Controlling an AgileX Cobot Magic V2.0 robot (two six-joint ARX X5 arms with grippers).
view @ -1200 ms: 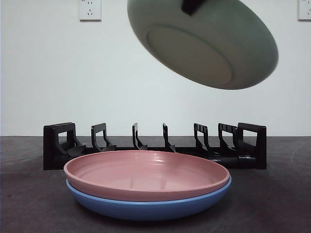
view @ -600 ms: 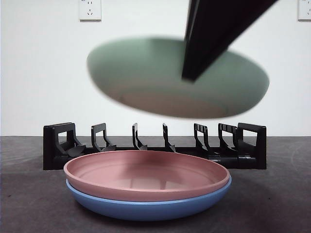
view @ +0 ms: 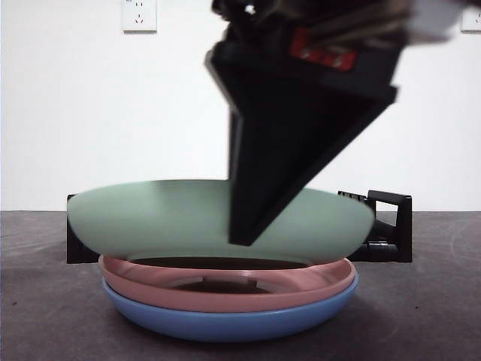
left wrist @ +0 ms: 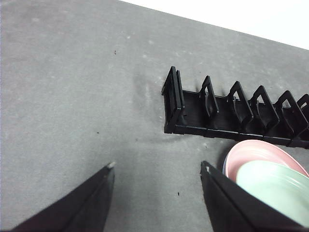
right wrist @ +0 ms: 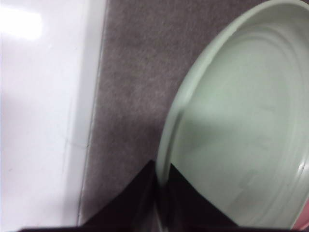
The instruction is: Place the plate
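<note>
Here, my right gripper [right wrist: 161, 193] pinches the rim of the green plate [view: 165, 218], which hangs just above the pink plate [view: 225, 289] stacked on the blue plate [view: 225, 320]. Behind the pink plate stands the black rack [left wrist: 217, 113]. My left gripper [left wrist: 157, 169] waits with jaws apart.

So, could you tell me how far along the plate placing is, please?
Done: the round pink plate sits stacked on the round blue plate. In hand: the right tool grips the pale green plate by its rim, just above the pink one. Left: release it. The left tool waits, open.
</note>
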